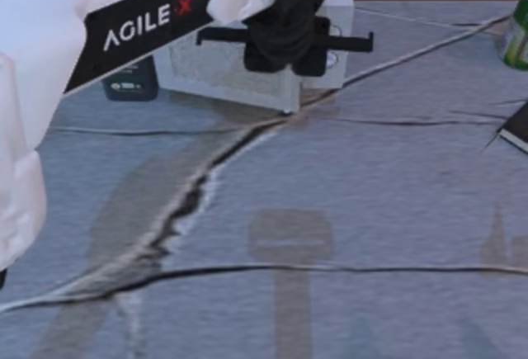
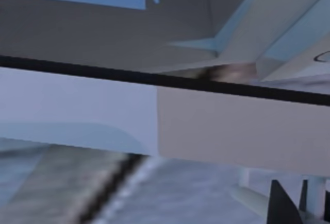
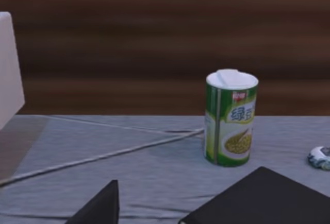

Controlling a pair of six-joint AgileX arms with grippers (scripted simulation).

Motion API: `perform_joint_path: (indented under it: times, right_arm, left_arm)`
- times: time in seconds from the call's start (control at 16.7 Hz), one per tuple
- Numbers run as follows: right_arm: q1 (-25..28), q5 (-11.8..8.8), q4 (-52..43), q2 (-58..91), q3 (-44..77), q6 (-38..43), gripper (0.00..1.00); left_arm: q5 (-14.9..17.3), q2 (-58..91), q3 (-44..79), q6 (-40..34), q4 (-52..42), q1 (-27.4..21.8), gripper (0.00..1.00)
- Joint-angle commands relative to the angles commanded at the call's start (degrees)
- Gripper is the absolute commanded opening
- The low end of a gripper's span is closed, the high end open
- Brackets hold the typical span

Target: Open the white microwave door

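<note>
So our left gripper (image 1: 285, 41) sits against the white microwave (image 1: 247, 70), door (image 1: 223, 74) swung partly open. Can't tell its grip. Green can (image 3: 231, 118) stands far right.

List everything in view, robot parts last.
microwave: one, white, far side of table, under the left arm.
door: one, white with grey mesh window, swung partly out from the microwave front.
dark bottle: one, left of the microwave.
can: one, green with white lid, far right.
black flat thing: one, right edge.
table: one, grey.
left gripper: one, black, at the microwave front.
right gripper: black fingertip in right wrist view only.
</note>
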Motion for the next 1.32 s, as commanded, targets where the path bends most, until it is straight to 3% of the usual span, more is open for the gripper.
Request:
perform_joint_path:
  times: [0.6,1.32]
  right_arm:
    - [0.0,0.0,0.0,0.0,0.0,0.0,1.0]
    - [0.0,0.0,0.0,0.0,0.0,0.0,1.0]
  left_arm:
    - [0.39,-0.18,0.03,-0.11,0.18,-0.37,0.0]
    - [2.34,-4.6,-7.28,4.73,3.78,0.51,0.0]
